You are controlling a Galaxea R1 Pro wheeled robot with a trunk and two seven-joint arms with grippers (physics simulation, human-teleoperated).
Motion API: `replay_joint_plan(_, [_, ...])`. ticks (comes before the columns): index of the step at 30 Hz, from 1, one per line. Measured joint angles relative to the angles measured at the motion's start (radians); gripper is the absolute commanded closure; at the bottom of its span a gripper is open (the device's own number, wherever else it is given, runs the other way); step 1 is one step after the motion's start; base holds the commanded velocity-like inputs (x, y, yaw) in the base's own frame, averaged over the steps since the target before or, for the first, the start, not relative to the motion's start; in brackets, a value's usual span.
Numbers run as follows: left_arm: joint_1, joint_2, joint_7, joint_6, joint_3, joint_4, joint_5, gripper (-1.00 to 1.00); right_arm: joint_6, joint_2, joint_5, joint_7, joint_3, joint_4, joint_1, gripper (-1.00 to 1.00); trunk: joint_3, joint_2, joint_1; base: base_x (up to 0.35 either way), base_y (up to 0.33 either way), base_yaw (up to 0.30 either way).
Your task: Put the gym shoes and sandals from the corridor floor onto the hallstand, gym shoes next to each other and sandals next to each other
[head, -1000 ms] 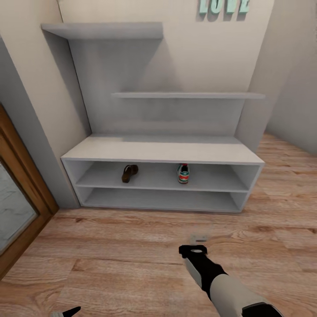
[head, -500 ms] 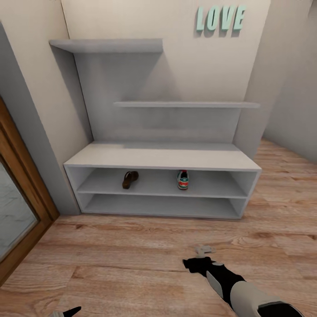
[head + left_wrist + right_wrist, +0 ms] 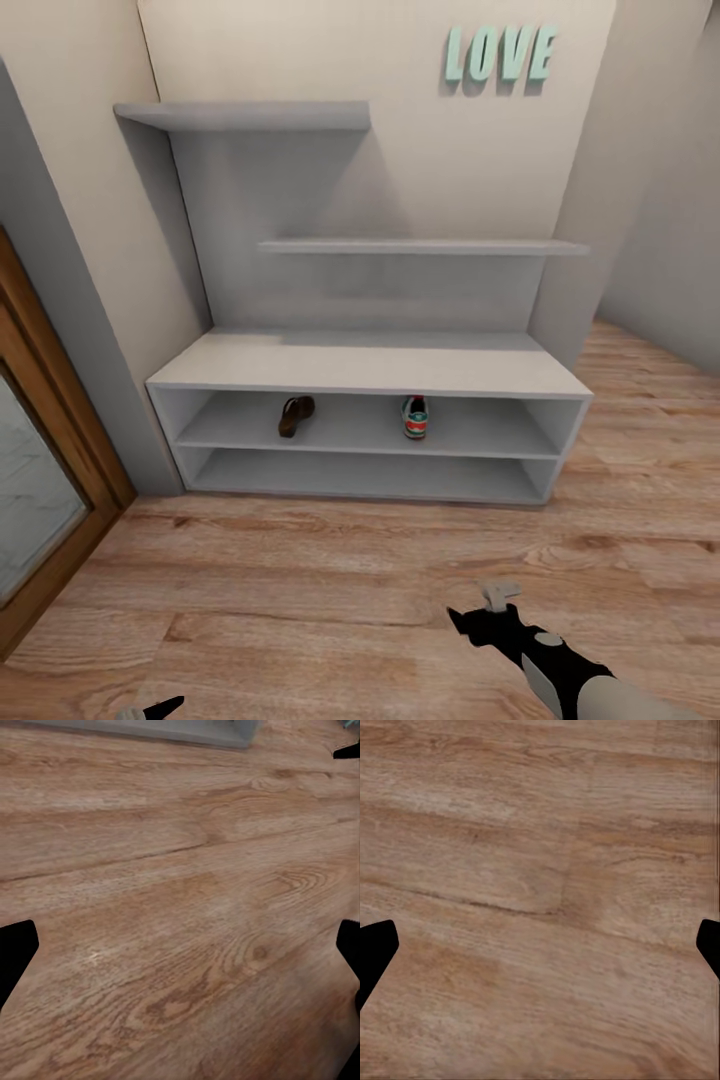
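While both my end effectors hang open over the corridor floor (image 3: 300, 590), the sandal (image 3: 295, 415) and gym shoe (image 3: 415, 417) lie ahead on the hallstand (image 3: 370, 365), nearer my right end effector (image 3: 497, 592).

Black right claw (image 3: 497, 600) with pale grey fingertips, black wrist, light grey forearm shell

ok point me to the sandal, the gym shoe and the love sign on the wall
sandal (image 3: 295, 415), head view, on its brown upper
gym shoe (image 3: 415, 418), head view, on its heel end
love sign (image 3: 499, 53), head view, on the letter V
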Motion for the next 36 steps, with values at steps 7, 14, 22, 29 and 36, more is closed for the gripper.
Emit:
replay_joint_plan(7, [0.000,-0.001,0.001,0.000,0.000,0.000,0.000,-1.00,-0.035,-0.023,0.001,0.003,0.001,-0.001,0.058,-1.00,0.022,0.049,-0.027,0.000,0.000,0.000])
replay_joint_plan(14, [0.000,-0.001,0.002,0.000,0.000,0.000,0.000,-1.00,-0.152,-0.041,0.001,0.004,0.001,0.000,0.117,-1.00,0.044,0.098,-0.054,0.000,0.000,0.000])
replay_joint_plan(22, [0.000,-0.001,0.003,0.000,0.000,0.000,0.000,-1.00,-0.231,-0.044,0.001,0.004,0.001,0.010,0.173,-1.00,0.069,0.154,-0.084,0.000,0.000,0.000])
replay_joint_plan(29, [0.000,-0.001,0.011,0.001,0.000,0.001,0.000,-1.00,-0.286,-0.037,0.001,0.003,0.003,0.019,0.222,-1.00,0.091,0.203,-0.111,0.000,0.000,0.000])
replay_joint_plan(36, [0.000,-0.003,0.058,-0.001,0.000,0.001,-0.001,-1.00,-0.329,-0.036,0.002,0.000,0.003,0.022,0.240,-1.00,0.113,0.252,-0.138,0.000,0.000,0.000])
